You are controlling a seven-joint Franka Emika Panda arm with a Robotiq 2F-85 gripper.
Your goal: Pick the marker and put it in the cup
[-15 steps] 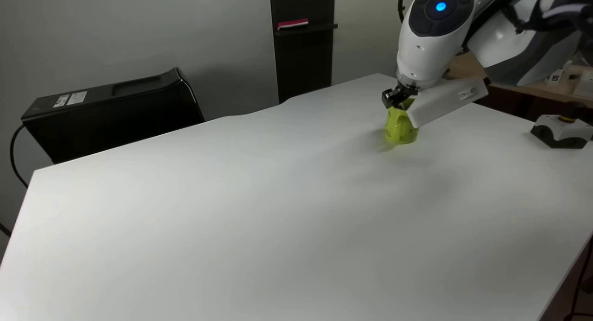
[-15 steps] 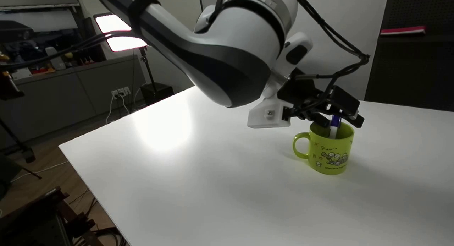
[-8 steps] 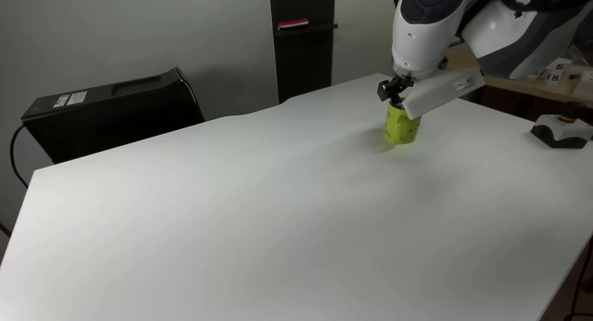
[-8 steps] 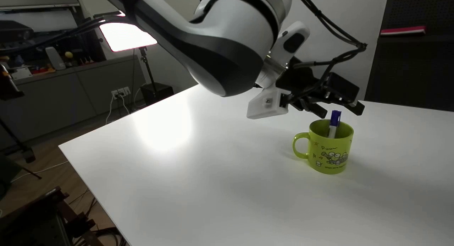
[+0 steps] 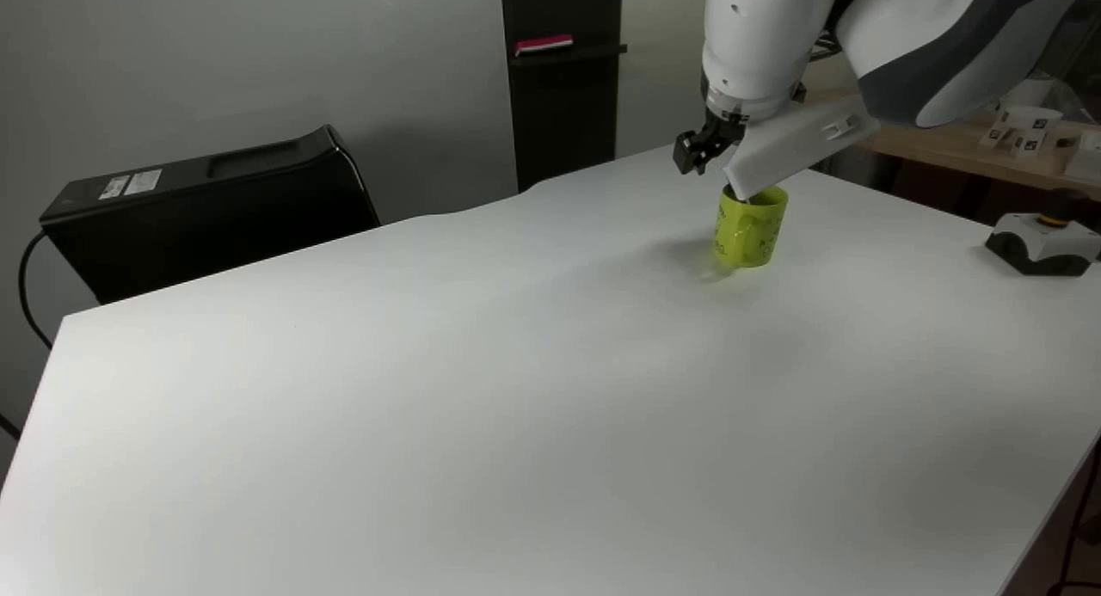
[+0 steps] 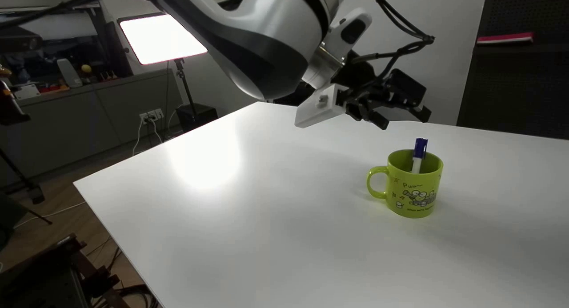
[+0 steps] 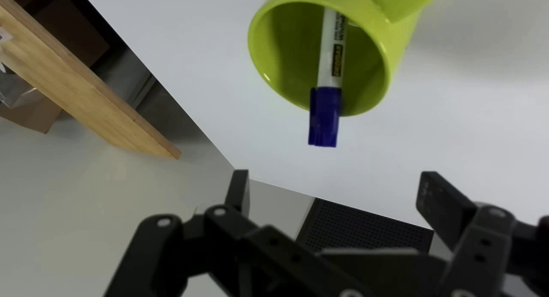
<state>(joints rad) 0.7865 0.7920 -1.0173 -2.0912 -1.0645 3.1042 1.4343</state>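
The yellow-green cup (image 6: 411,197) stands upright on the white table, and it also shows in an exterior view (image 5: 747,235) and the wrist view (image 7: 279,44). The white marker with a blue cap (image 6: 420,148) leans inside the cup, cap up above the rim. In the wrist view the marker (image 7: 329,65) shows its white barrel in the cup; its lower end is hidden. My gripper (image 6: 402,117) is open and empty, above the cup and apart from it. In the wrist view its fingers (image 7: 334,177) are wide apart with nothing between them.
The white table (image 5: 430,390) has its far edge behind the cup. A black box-shaped case (image 5: 206,209) stands beyond that edge. A grey and black device (image 5: 1042,245) sits at the table's right in an exterior view. A wooden bench (image 7: 85,87) lies past the edge.
My open gripper was around the marker's cap at the cup's mouth. It has risen and moved away from the cup, leaving the marker inside. The cup stands in about the same place.
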